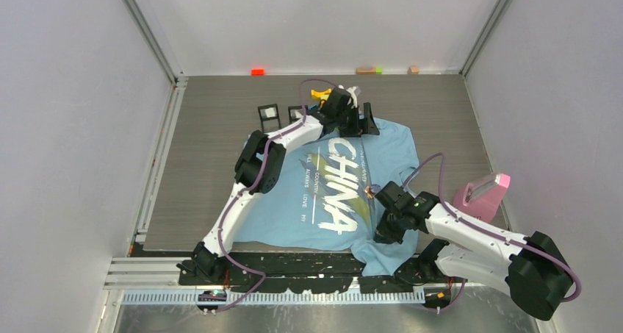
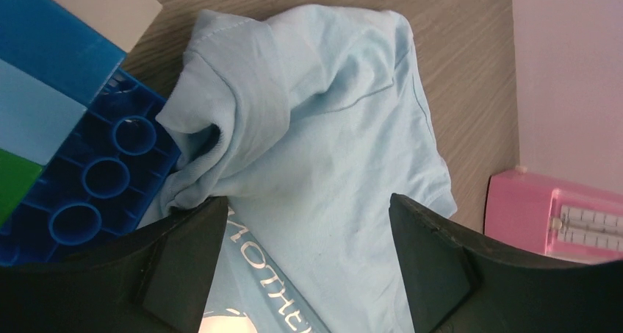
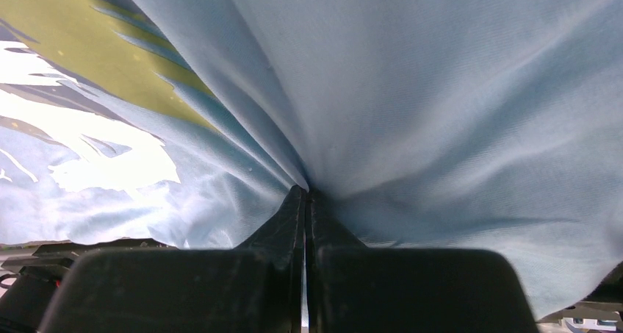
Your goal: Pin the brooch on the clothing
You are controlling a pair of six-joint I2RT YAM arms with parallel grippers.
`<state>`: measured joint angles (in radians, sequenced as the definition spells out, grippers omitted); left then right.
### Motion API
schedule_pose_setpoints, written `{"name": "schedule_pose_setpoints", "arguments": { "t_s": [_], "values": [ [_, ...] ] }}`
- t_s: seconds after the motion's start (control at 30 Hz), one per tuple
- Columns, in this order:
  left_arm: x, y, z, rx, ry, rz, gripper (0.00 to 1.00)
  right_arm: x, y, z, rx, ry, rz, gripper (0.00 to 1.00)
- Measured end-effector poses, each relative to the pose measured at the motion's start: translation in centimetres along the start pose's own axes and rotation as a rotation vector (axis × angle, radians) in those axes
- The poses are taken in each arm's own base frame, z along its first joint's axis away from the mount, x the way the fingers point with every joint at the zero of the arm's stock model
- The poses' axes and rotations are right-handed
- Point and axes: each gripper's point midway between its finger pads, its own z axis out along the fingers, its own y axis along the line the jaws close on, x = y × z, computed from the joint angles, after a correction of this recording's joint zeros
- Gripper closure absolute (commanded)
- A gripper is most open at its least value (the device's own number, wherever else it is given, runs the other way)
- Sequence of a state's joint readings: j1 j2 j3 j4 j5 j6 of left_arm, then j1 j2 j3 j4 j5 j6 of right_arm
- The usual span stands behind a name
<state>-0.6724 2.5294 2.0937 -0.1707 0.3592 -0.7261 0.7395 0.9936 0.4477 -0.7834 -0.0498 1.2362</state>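
The clothing point(image 1: 323, 193), a light blue T-shirt with white "CHINA" lettering, lies spread on the table. A tiny reddish-brown speck point(image 1: 369, 192) on the shirt beside the right wrist may be the brooch; it is too small to be sure. My right gripper point(image 1: 383, 234) is at the shirt's near right part, shut on a pinch of the clothing point(image 3: 411, 90); folds run out from its fingertips point(image 3: 305, 193). At the shirt's far end my left gripper point(image 1: 353, 120) hangs open over a bunched sleeve point(image 2: 242, 105), with printed fabric between its fingers point(image 2: 184, 252).
A pink box point(image 1: 483, 193) stands right of the shirt, also seen in the left wrist view point(image 2: 558, 215). Blue stacked toy blocks point(image 2: 88, 164) sit by the sleeve. Small black stands point(image 1: 269, 116) are at the back left. Little coloured blocks point(image 1: 257, 71) line the rear wall.
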Motion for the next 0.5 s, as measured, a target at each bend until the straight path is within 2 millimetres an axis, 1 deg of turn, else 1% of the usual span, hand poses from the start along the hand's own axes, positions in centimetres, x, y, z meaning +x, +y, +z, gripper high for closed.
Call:
{"name": "schedule_pose_setpoints", "arguments": {
  "t_s": [0.03,0.07,0.1,0.17,0.23,0.33,0.4,0.47,0.5],
  "values": [
    [0.0,-0.1,0.0,0.009,0.007,0.006,0.11,0.0,0.0,-0.1,-0.001,-0.003,-0.001,0.77],
    [0.1,-0.1,-0.1,0.019,0.014,0.015,0.10,-0.1,0.0,-0.2,0.002,-0.006,-0.003,0.72],
    [0.1,-0.2,-0.1,0.030,0.019,0.027,0.09,-0.1,0.0,-0.5,0.016,-0.001,-0.009,0.63],
    [0.2,-0.4,-0.2,0.053,0.025,0.058,0.08,-0.1,0.0,-0.7,0.048,0.006,-0.015,0.55],
    [0.5,-0.4,-0.6,0.073,0.024,0.090,0.07,-0.6,0.2,-0.7,0.100,0.013,-0.033,0.48],
    [1.1,-0.1,-1.8,0.074,0.030,0.129,0.07,-2.2,1.5,-0.8,0.149,0.001,-0.060,0.41],
    [1.6,0.2,-3.1,0.060,0.037,0.137,0.07,-3.8,2.8,-1.1,0.150,-0.025,-0.074,0.38],
    [1.7,0.4,-4.8,0.043,0.033,0.146,0.07,-5.4,3.8,-1.5,0.134,-0.058,-0.079,0.37],
    [1.7,0.2,-5.7,0.036,0.027,0.149,0.07,-6.6,4.2,-1.8,0.122,-0.080,-0.076,0.37]
  ]
}}
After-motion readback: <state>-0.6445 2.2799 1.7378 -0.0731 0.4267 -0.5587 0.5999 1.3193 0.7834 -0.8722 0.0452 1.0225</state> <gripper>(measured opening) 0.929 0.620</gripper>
